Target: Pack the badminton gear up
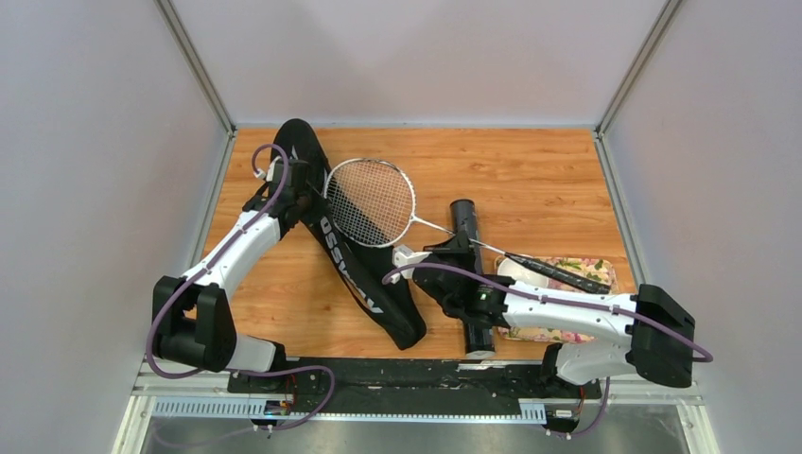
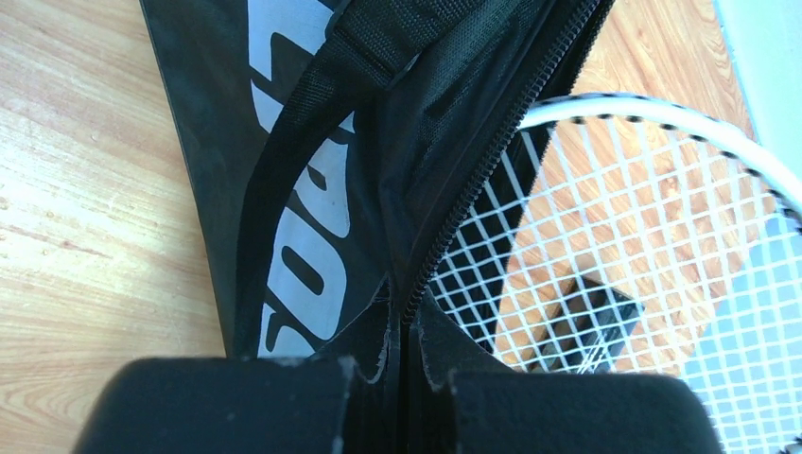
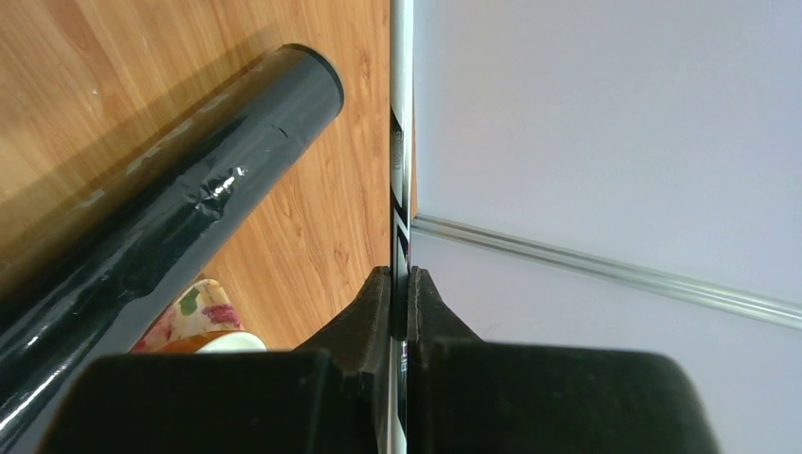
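L tool (image 2: 405, 367): bag (image 2: 203, 142); R tool (image 3: 400, 326): racket (image 3: 401, 142)

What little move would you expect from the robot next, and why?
Probably the right gripper should push the racket a little way head-first into the bag. It is clamped on the thin shaft, while the left gripper pinches the bag's zipper edge, and the strung head lies right at that opening.
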